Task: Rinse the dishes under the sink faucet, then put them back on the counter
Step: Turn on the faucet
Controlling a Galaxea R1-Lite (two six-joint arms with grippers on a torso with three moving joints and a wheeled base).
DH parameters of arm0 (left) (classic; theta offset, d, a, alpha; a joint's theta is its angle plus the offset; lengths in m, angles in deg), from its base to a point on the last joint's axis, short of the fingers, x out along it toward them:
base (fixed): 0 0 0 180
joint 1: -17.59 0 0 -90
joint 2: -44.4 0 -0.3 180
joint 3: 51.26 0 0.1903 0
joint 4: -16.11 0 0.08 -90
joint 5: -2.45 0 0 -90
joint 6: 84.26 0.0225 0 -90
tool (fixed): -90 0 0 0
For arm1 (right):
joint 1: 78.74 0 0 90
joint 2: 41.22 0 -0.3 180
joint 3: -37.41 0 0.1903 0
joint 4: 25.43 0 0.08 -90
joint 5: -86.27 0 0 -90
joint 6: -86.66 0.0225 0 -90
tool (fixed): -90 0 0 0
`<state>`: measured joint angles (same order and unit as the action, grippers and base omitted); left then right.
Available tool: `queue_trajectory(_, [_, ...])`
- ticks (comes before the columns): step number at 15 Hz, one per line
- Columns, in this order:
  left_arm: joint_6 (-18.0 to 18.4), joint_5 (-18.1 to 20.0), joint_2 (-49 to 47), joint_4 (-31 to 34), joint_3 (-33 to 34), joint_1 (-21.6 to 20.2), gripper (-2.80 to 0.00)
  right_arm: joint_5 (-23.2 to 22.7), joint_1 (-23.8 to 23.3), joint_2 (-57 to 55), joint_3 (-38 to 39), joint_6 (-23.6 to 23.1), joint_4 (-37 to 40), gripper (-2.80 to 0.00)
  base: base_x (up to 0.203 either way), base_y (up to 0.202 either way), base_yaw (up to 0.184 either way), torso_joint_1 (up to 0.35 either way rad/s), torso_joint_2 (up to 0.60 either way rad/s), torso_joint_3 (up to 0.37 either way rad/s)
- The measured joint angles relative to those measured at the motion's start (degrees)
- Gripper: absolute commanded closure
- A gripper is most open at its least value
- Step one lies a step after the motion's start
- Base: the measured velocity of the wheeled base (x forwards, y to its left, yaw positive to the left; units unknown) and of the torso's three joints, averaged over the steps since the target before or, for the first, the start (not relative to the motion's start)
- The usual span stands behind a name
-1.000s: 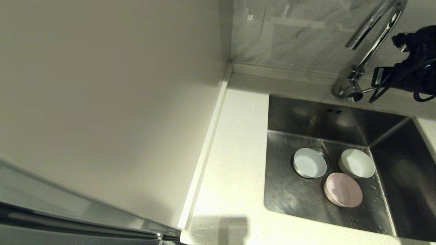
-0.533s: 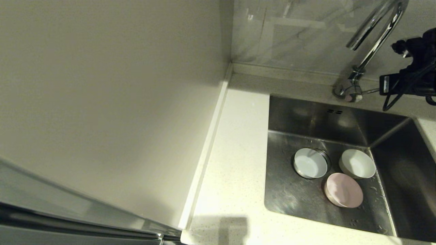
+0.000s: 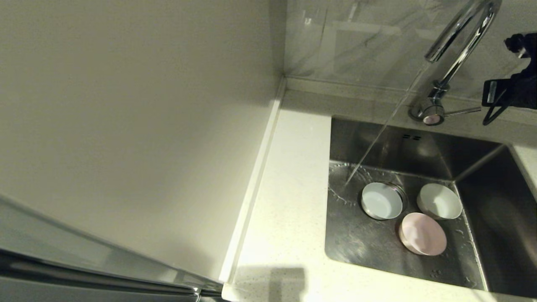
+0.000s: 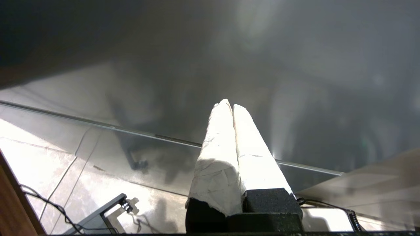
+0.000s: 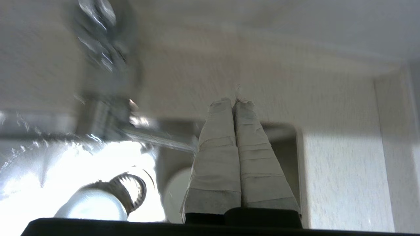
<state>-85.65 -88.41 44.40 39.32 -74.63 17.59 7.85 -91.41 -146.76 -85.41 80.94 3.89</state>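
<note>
Three small bowls lie on the floor of the steel sink (image 3: 482,197): a pale blue-grey one (image 3: 381,201) over the drain, a whitish-mint one (image 3: 440,201) to its right, and a pale pink one (image 3: 422,234) nearer me. Water runs from the chrome faucet (image 3: 461,37) and lands on the sink floor just left of the blue-grey bowl, touching no bowl. My right gripper (image 5: 234,102) is shut and empty, just right of the tip of the faucet's lever (image 3: 463,111). My left gripper (image 4: 229,105) is shut, empty and parked out of the head view.
The off-white counter (image 3: 289,201) runs along the sink's left side and front edge. A plain cream wall panel (image 3: 126,126) stands left of it, with a marbled backsplash (image 3: 356,42) behind. My right arm (image 3: 520,84) hangs over the back right corner.
My right gripper has drawn back to the right, off the faucet lever. The lever has swung right and water now runs into the sink. The bowls have not moved.
</note>
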Motion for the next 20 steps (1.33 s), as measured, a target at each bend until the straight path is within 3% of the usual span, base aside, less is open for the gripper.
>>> queue_trajectory(3, [0.0, 0.0, 0.0, 0.0, 0.0, 0.0, 0.0, 1.5, -3.2, 2.4, -0.7, -0.3, -2.6, 0.0, 0.0, 0.0, 0.0, 0.0, 0.0, 0.0])
queue_trajectory(6, [0.0, 0.0, 0.0, 0.0, 0.0, 0.0, 0.0, 7.5, -7.5, 7.2, 3.8, -1.9, -3.1, 0.0, 0.0, 0.0, 0.0, 0.0, 0.0, 0.0])
queue_trajectory(9, [0.0, 0.0, 0.0, 0.0, 0.0, 0.0, 0.0, 9.8, -11.6, 14.0, 17.2, -3.3, -2.1, 0.0, 0.0, 0.0, 0.0, 0.0, 0.0, 0.0])
queue_trajectory(11, [0.0, 0.0, 0.0, 0.0, 0.0, 0.0, 0.0, 7.2, -12.5, 21.3, 28.4, -2.1, -0.9, 0.0, 0.0, 0.0, 0.0, 0.0, 0.0, 0.0])
queue_trajectory(13, [0.0, 0.0, 0.0, 0.0, 0.0, 0.0, 0.0, 2.4, -10.1, 29.3, 37.7, -0.8, -0.4, 0.0, 0.0, 0.0, 0.0, 0.0, 0.0, 0.0])
queue_trajectory(15, [0.0, 0.0, 0.0, 0.0, 0.0, 0.0, 0.0, -0.4, -2.8, 36.8, 44.7, -0.1, -1.6, 0.0, 0.0, 0.0, 0.0, 0.0, 0.0, 0.0])
queue_trajectory(20, [0.0, 0.0, 0.0, 0.0, 0.0, 0.0, 0.0, -1.3, 8.3, 51.4, 67.8, -1.8, -16.5, 0.0, 0.0, 0.0, 0.0, 0.0, 0.0, 0.0])
